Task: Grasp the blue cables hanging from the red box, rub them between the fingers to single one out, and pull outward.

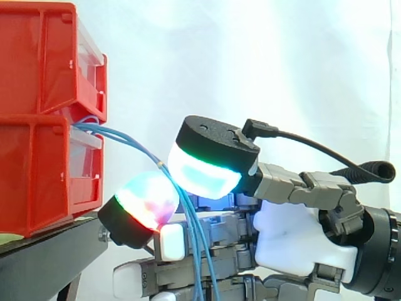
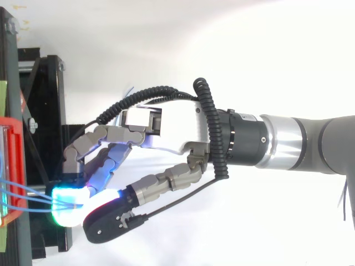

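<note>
Glossy red plastic bins [image 1: 37, 75], smooth blue cables [image 1: 195, 251]

Down at the lower left of the side view, a black metal stand [image 1: 44, 260] is seen, and 1 lower red plastic bin [image 1: 31, 182] is set directly on its top, base touching the black surface. An upper red plastic bin [image 1: 37, 56] is stacked on that 1st bin, clear of the stand itself. From above, the stand [image 2: 47, 111] is picked out along the left edge.
</note>
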Controlling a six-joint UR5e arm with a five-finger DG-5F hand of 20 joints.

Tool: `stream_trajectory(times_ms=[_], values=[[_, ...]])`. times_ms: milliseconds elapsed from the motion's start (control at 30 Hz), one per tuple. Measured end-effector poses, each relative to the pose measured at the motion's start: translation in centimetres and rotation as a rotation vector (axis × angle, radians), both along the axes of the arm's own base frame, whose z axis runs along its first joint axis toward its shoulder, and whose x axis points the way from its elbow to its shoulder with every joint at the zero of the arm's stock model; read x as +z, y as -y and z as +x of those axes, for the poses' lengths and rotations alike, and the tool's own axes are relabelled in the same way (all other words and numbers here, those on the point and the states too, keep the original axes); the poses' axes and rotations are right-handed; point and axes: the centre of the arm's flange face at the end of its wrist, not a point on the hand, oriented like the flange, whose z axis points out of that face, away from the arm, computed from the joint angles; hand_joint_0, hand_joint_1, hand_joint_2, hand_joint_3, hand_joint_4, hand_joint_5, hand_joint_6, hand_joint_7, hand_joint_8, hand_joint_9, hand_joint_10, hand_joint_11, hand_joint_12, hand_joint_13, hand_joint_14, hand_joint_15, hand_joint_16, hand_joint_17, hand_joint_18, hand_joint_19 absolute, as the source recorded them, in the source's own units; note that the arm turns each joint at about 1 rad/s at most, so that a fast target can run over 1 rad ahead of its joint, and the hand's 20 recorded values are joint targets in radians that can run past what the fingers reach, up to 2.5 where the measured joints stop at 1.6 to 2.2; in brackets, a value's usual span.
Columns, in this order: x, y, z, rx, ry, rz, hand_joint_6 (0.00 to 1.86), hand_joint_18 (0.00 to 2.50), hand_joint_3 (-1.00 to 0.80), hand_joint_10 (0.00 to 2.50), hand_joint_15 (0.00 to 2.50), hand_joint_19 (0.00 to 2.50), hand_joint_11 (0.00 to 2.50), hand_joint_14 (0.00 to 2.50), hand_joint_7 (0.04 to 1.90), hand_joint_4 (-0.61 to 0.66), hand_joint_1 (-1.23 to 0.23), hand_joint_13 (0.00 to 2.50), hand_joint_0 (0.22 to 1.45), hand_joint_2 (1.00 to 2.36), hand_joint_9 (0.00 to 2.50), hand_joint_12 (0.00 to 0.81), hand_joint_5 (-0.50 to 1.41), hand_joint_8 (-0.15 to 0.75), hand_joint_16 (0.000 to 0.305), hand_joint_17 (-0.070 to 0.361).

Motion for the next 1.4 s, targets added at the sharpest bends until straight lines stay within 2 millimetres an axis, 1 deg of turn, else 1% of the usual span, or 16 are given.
stream_trajectory(times_ms=[167,300,667,800,900,1033,1200,1267,1400], values=[[0.0,0.0,0.0,0.000,0.000,0.001,0.85,0.71,-0.29,0.02,0.37,0.55,0.55,0.01,0.87,0.18,-0.68,0.77,0.59,1.01,0.97,0.345,-0.16,0.304,0.044,0.099],[0.0,0.0,0.0,0.000,0.001,0.001,0.82,0.72,-0.38,0.02,0.37,0.55,0.55,0.01,0.89,0.18,-0.67,0.78,0.57,1.01,0.99,0.350,-0.15,0.309,0.045,0.100],[0.3,0.0,0.2,0.001,0.006,0.001,0.78,0.74,-0.47,0.02,0.37,0.56,0.56,0.01,0.92,0.19,-0.66,0.81,0.56,1.00,1.02,0.354,-0.13,0.311,0.045,0.101],[0.5,0.0,0.2,-0.001,0.009,0.002,0.71,0.74,-0.48,0.02,0.38,0.56,0.55,0.02,1.02,0.19,-0.67,0.81,0.56,1.00,1.02,0.353,-0.11,0.310,0.045,0.101],[0.6,0.0,0.3,-0.003,0.010,0.003,0.70,0.75,-0.47,0.02,0.38,0.57,0.55,0.01,1.05,0.19,-0.68,0.82,0.56,1.00,1.03,0.351,-0.11,0.310,0.045,0.101],[1.0,0.2,0.5,-0.006,0.004,0.008,0.76,0.74,-0.38,0.02,0.38,0.56,0.56,0.01,1.00,0.16,-0.70,0.82,0.59,1.01,1.03,0.347,-0.12,0.306,0.044,0.099],[1.7,0.5,0.7,-0.005,-0.049,0.014,0.79,0.74,-0.33,0.02,0.38,0.57,0.56,0.01,0.97,0.16,-0.69,0.82,0.61,1.01,1.02,0.348,-0.13,0.304,0.044,0.098],[1.7,0.6,0.6,-0.003,-0.083,0.014,0.80,0.74,-0.31,0.02,0.38,0.57,0.56,0.01,0.99,0.15,-0.69,0.82,0.61,1.01,1.02,0.348,-0.13,0.305,0.044,0.099],[1.4,0.7,0.3,-0.002,-0.135,0.011,0.83,0.74,-0.24,0.02,0.38,0.57,0.57,0.01,0.96,0.14,-0.70,0.81,0.61,1.02,1.02,0.348,-0.15,0.306,0.044,0.099]])
